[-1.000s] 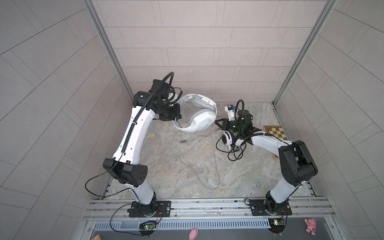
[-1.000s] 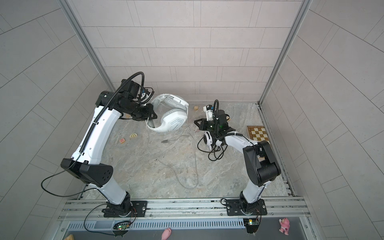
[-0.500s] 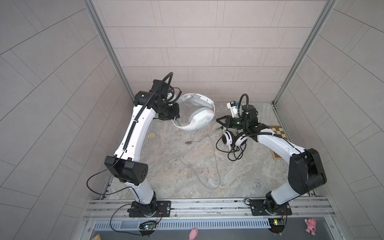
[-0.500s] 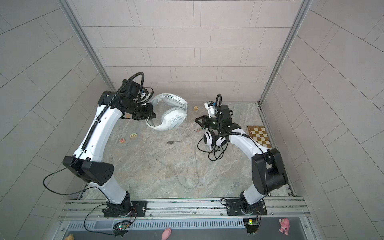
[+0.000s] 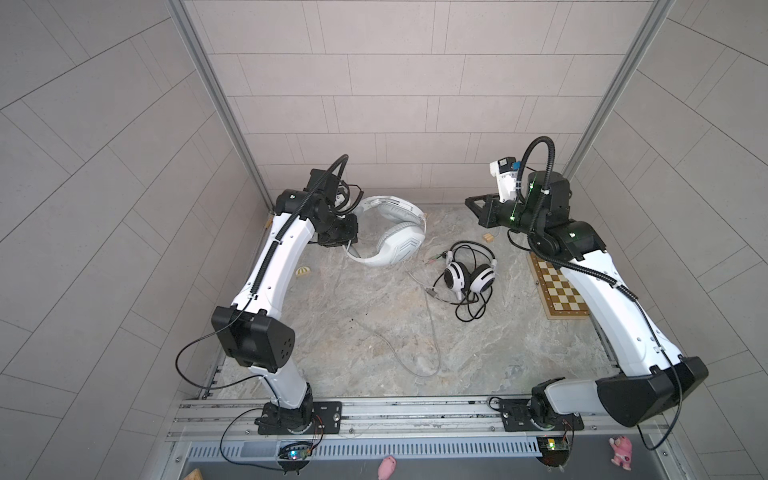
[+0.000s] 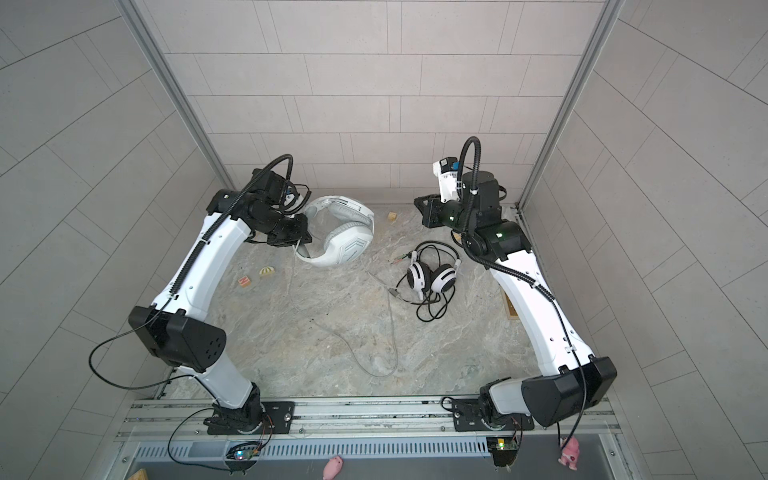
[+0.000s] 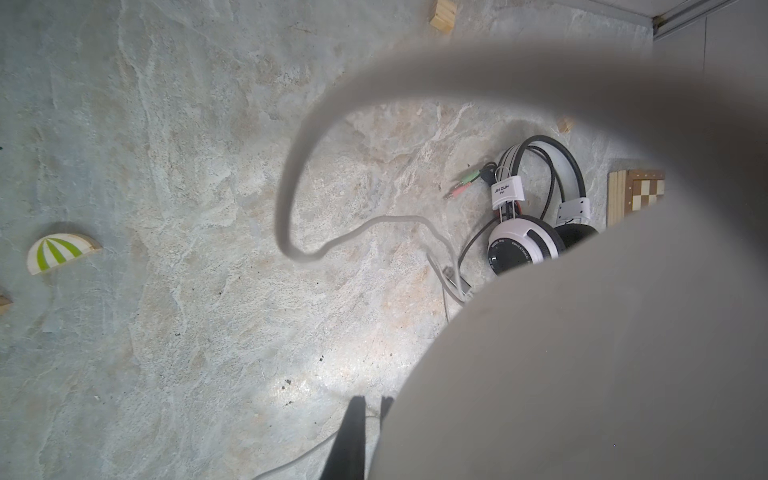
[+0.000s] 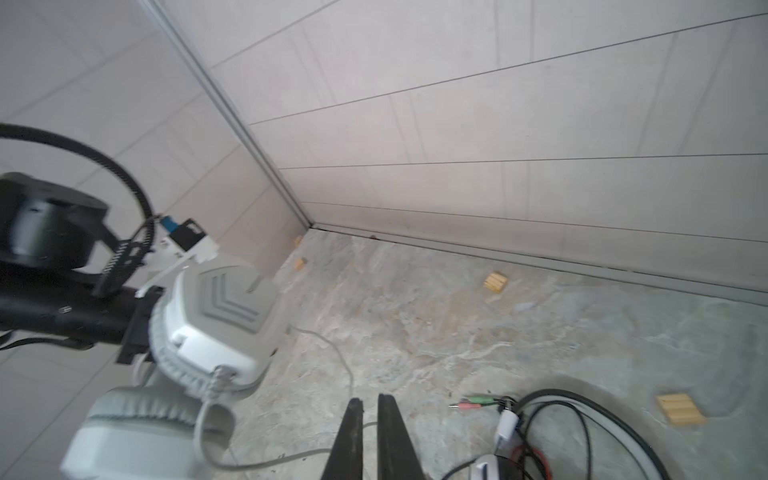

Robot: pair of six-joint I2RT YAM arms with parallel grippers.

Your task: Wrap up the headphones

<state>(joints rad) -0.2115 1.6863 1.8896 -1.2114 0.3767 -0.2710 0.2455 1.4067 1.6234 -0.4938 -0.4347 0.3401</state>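
Right gripper (image 5: pixel 468 201) higher, seemingly closed, empty.

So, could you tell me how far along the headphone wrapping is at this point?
Nothing looks wrapped yet. In hand: the left gripper is shut on the white headset, held up, its grey cable trailing loose over the table. The right gripper is shut and empty. Still to do: winding that cable, then the black-and-white headset, which lies there with its black cable in a loose heap.
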